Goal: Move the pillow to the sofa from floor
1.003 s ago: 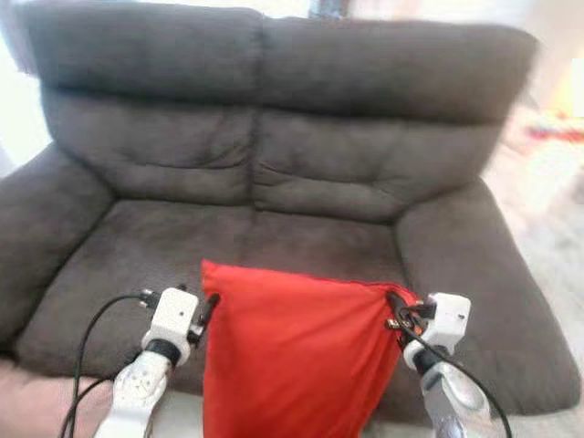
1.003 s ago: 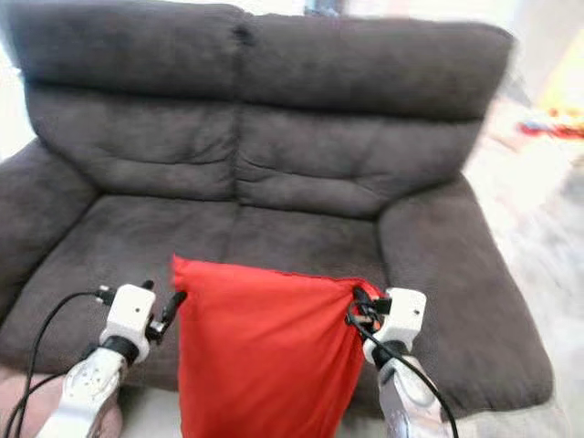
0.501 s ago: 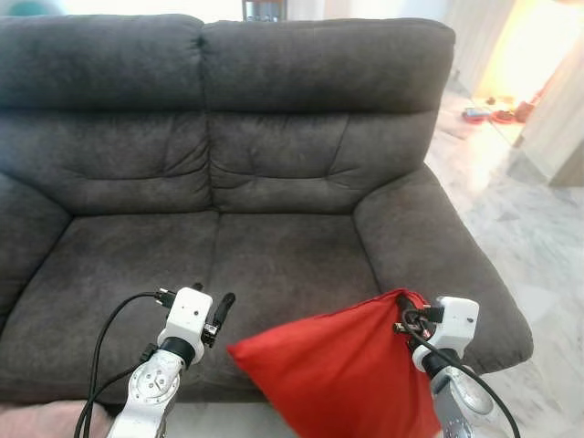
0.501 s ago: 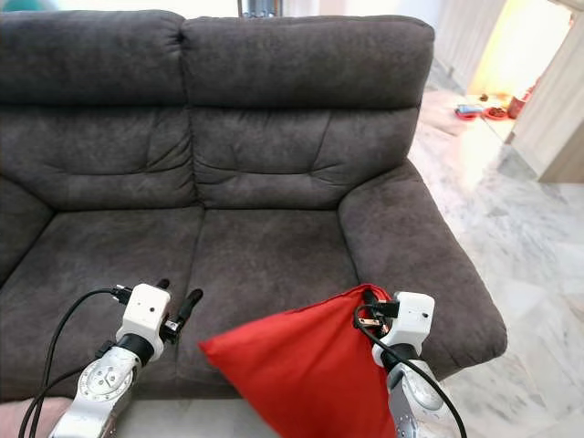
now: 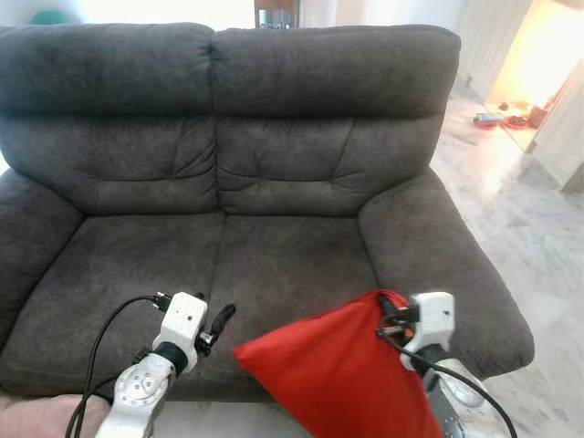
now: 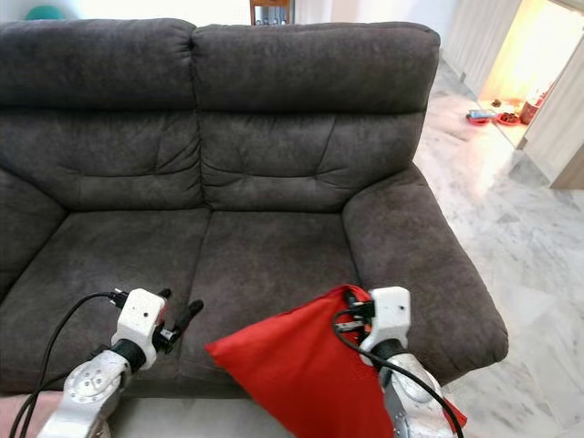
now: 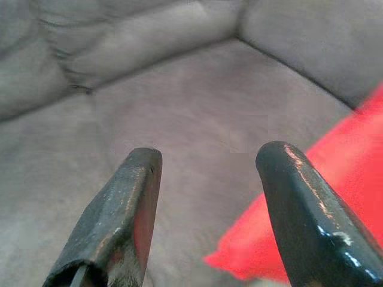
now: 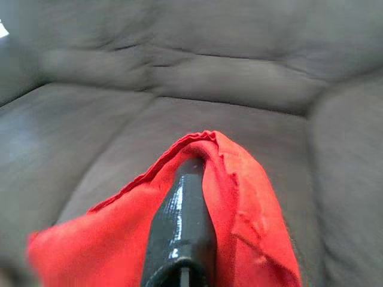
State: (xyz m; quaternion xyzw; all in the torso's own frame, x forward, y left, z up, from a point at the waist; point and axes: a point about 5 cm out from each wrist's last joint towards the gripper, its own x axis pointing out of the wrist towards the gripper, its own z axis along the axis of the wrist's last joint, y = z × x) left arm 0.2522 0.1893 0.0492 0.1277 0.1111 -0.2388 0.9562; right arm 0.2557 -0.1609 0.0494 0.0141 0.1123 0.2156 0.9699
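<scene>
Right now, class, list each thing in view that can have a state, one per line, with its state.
Red pillow: held up by one corner, hanging at the sofa's front edge, not yet set on the seat.
Right gripper: shut on the pillow's corner.
Left gripper: open, holding nothing, over the seat.
Sofa: seat cushions bare.

My pillow is plain bright red, with no print on it. The sofa is a dark charcoal grey, faintly mottled like suede. My left pincer has black fingers on a white housing, and my right pincer matches it. The floor is pale marble with grey veining.
</scene>
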